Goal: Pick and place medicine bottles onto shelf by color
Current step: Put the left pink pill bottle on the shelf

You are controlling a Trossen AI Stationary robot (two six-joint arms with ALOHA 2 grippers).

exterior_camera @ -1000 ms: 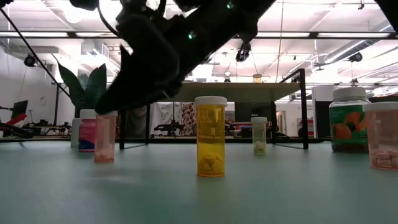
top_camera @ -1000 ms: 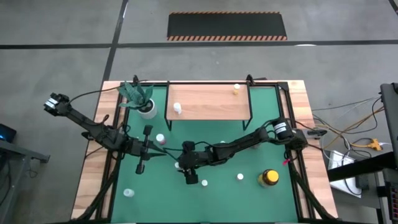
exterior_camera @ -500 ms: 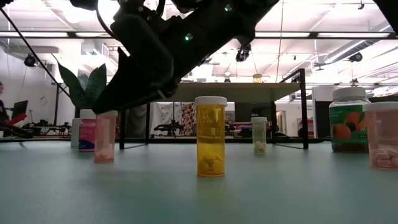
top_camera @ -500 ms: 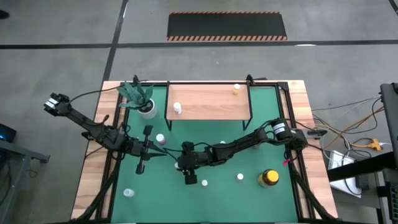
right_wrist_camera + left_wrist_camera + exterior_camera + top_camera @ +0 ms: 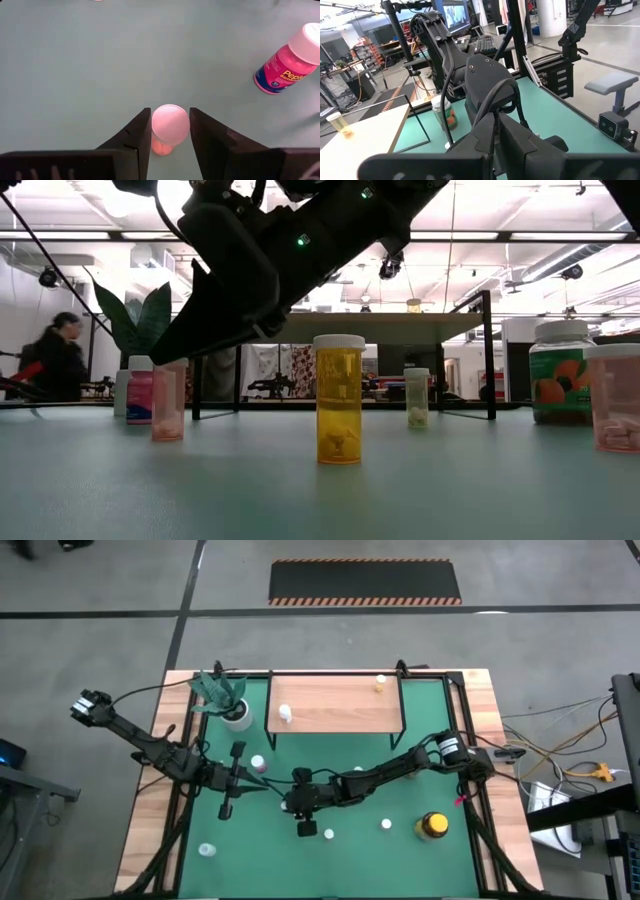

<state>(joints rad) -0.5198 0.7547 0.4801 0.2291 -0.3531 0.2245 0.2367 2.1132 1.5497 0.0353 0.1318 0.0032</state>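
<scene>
Right gripper point(image 5: 170, 131) hangs mid-mat, its fingers narrowed around the upright pink bottle point(image 5: 170, 125), apparently clamped. Bottle stands directly between them, long axis vertical; the shelf point(image 5: 335, 705) lies well beyond, at the far side. Left gripper point(image 5: 229, 798) waits closed just left.
</scene>
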